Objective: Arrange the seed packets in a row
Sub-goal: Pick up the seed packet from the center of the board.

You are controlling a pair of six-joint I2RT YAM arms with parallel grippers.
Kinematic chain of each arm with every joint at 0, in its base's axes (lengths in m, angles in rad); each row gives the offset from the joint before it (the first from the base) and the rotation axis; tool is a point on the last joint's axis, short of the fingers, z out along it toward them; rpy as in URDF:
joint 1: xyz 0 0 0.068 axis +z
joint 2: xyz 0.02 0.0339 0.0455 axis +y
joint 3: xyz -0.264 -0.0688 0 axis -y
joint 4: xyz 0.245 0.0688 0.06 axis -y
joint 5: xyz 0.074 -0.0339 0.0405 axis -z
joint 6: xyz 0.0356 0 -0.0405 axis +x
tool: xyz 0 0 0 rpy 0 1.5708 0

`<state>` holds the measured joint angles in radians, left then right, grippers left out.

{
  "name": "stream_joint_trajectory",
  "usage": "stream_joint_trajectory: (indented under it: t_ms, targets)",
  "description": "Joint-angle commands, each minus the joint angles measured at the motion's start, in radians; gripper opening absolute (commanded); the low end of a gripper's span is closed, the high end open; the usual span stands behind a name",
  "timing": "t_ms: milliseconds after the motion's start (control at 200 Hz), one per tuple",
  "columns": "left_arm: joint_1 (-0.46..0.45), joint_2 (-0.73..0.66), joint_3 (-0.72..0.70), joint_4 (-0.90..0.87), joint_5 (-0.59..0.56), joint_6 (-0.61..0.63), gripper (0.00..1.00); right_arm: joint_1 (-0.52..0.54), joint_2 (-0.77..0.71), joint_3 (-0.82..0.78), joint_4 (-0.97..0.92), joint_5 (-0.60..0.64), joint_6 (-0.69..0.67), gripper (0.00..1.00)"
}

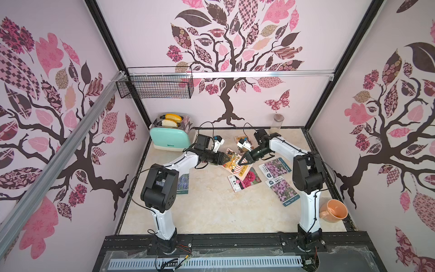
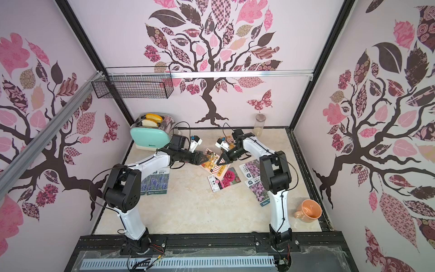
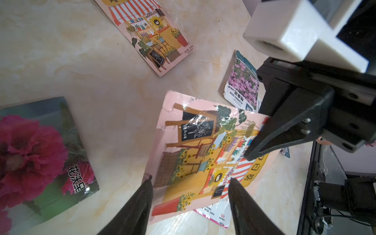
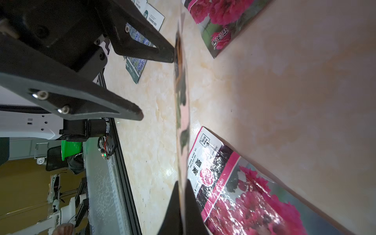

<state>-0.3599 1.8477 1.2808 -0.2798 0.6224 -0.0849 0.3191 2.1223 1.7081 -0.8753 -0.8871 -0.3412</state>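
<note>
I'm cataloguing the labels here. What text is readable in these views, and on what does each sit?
"FLOWERS SEED": white band of the glossy lilac-flower seed packet.
"FLOWERS SEED": white band of the glossy blue lavender seed packet.
"花沃里": glossy magenta-bloom seed packet.
"日葵", partly hidden: yellow banner of the crinkled orange striped-awning shop seed packet.
Brand on the mint-green plastic toaster: too blurred.
Packets' fine print: too small.

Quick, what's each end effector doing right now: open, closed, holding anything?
Left end effector: open, holding nothing.
Right end effector: closed on the glossy flat orange striped-awning shop seed packet.
</note>
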Motion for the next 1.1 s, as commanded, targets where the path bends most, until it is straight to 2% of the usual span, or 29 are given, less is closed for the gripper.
stream_joint_trajectory:
  t_ms: [0,145,225,355,480,885,990,1095]
  targets:
    - [0.014,0.012,0.002,-0.024,-0.012,0.049,0.61,0.005,-0.018,0.009,-0.031,-0.023,-0.028,0.0]
    - [0.022,0.022,0.008,-0.019,-0.007,0.059,0.61,0.014,-0.03,0.005,-0.046,-0.05,-0.052,0.0]
    - [0.042,0.021,0.028,-0.058,-0.043,0.073,0.61,0.014,-0.038,0.003,-0.057,-0.062,-0.064,0.0]
    - [0.114,0.009,0.016,-0.008,0.114,0.037,0.62,0.015,-0.046,-0.002,-0.063,-0.077,-0.076,0.0]
    - [0.116,0.03,0.018,0.046,0.281,-0.009,0.64,0.02,-0.038,0.003,-0.068,-0.095,-0.086,0.0]
    - [0.11,0.118,0.055,0.009,0.396,0.013,0.64,0.022,-0.019,0.028,-0.061,-0.133,-0.085,0.0]
    - [0.091,0.117,0.054,0.015,0.425,0.026,0.47,0.023,0.002,0.042,-0.062,-0.134,-0.078,0.0]
    - [0.061,0.128,0.072,-0.03,0.411,0.062,0.07,0.025,0.018,0.054,-0.049,-0.135,-0.065,0.0]
